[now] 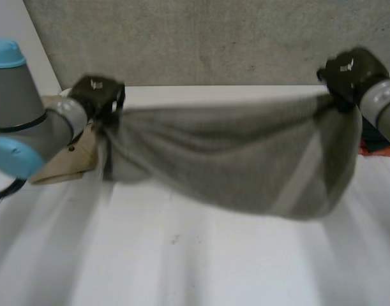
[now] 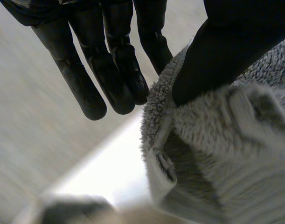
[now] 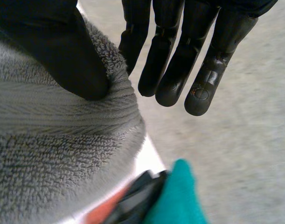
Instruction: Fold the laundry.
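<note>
I've got the grey towel [image 1: 226,159] hung between both hands, above the white table [image 1: 182,261]. It stretches L to R across the far half of the scene. Its top edge runs hand to hand, and the middle sags in a belly, lowest toward the R side. I can't tell whether the low part touches the tabletop.

L hand [image 1: 97,95]: at the far L, gripping the towel's L top corner. In the L wrist view its thumb [image 2: 217,56] presses down on the towel's hemmed edge [image 2: 156,135]. The fingers [image 2: 109,79] are straight, and the one nearest the thumb sits right behind the pile, so the cloth is pinched between them.

R hand [image 1: 349,71]: at the far R, a bit higher than the L, gripping the R top corner. In the R wrist view the thumb [image 3: 63,56] sits on the ribbed border of the towel. The straight fingers [image 3: 179,60] are on the other side, and the cloth is nipped between the thumb and the nearest finger.

Other stuff: a beige cloth [image 1: 70,162] lies on the table at the L, behind and under the L arm [image 1: 29,121]. Past the towel's R end, beside the R arm [image 1: 383,105], there's a small pile showing teal [image 3: 177,196], black [image 3: 133,200] and orange-red [image 3: 98,214]. A grey wall [image 1: 214,38] runs along the far side.
</note>
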Motion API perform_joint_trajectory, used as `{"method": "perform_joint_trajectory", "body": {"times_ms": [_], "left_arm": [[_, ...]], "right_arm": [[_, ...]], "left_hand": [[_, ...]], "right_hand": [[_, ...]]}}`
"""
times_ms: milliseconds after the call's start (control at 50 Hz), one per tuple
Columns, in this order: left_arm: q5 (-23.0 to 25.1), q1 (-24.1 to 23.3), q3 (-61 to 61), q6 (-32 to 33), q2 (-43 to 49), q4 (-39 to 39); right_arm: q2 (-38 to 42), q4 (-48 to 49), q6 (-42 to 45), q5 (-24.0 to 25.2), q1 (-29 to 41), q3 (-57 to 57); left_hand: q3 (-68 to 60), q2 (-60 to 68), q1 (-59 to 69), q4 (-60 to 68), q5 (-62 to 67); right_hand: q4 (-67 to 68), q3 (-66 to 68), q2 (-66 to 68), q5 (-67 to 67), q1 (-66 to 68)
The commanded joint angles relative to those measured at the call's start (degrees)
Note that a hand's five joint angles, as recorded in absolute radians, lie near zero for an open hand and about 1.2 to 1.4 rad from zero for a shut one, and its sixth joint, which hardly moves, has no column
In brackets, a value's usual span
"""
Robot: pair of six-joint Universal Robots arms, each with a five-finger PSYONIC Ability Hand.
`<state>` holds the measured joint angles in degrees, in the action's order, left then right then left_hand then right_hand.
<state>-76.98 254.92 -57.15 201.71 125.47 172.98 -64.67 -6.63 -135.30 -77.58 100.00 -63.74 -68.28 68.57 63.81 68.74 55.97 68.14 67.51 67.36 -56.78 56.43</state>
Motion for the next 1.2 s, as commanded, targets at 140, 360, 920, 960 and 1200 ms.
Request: {"method": "perform_joint_trajectory", "body": {"times_ms": [140,360,920,960,1200], "left_arm": [[-5.64,-2.76,3.73,-4.04,-5.66,35.50],[-5.20,-2.50,-20.54,-2.46,-7.79,36.90],[-6.08,-3.46,-47.35,13.89,-24.65,20.30],[-5.99,-3.38,-48.84,13.80,-26.93,18.63],[-5.72,-2.32,-48.32,13.62,-27.82,18.62]], "right_arm": [[-3.34,37.48,-9.89,-6.88,4.77,5.22],[-5.99,28.08,-11.30,-2.13,4.33,-18.68],[-8.54,-1.61,-5.07,2.61,2.66,-35.31],[-9.94,-6.44,-4.53,3.57,0.74,-34.61],[-13.99,-3.21,-16.12,11.75,-14.38,-33.91]], "left_hand": [[-11.72,11.43,16.19,11.26,14.03],[-11.72,11.43,16.19,11.26,14.03],[-11.72,11.43,16.19,11.26,14.03],[-11.72,11.43,16.19,11.26,14.03],[-11.72,11.43,16.19,11.26,14.03]], "right_hand": [[11.86,12.49,12.64,-13.22,23.57],[11.86,12.49,12.64,-13.22,23.57],[11.86,12.49,12.64,-13.22,23.57],[-16.05,-15.43,-15.28,14.70,-4.35],[-41.91,-41.28,-41.13,40.55,-30.20]]}}
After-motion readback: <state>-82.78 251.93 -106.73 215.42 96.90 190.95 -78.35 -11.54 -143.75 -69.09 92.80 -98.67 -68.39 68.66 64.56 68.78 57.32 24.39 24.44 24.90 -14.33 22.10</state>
